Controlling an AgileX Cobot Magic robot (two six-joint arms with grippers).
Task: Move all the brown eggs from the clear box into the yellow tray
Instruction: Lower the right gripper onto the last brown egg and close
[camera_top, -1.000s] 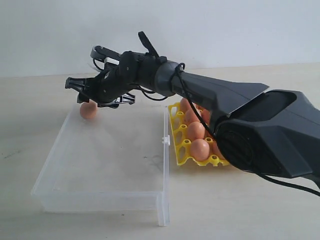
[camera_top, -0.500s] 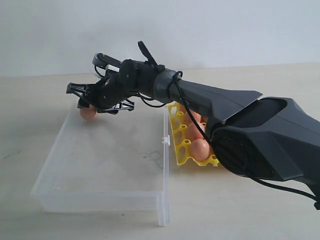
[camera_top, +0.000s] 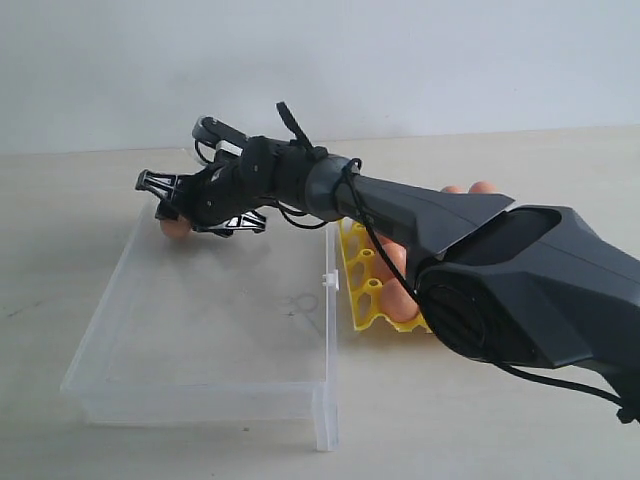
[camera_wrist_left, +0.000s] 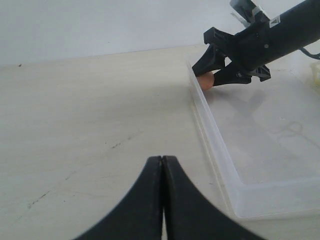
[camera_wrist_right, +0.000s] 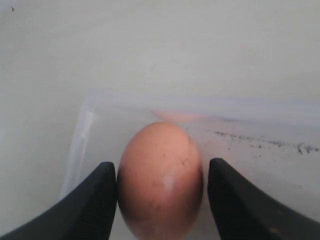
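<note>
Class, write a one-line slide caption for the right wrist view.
Right end effector, jaws open, brackets a brown egg lying near a corner of the clear box.

wall (camera_top: 400, 60): plain white, smooth | table (camera_top: 450, 430): wide, pale cream top — a few thin dark scratches and tiny specks on it | where they meet: a straight line far at the back | light: soft and even, only faint grey shadows
</note>
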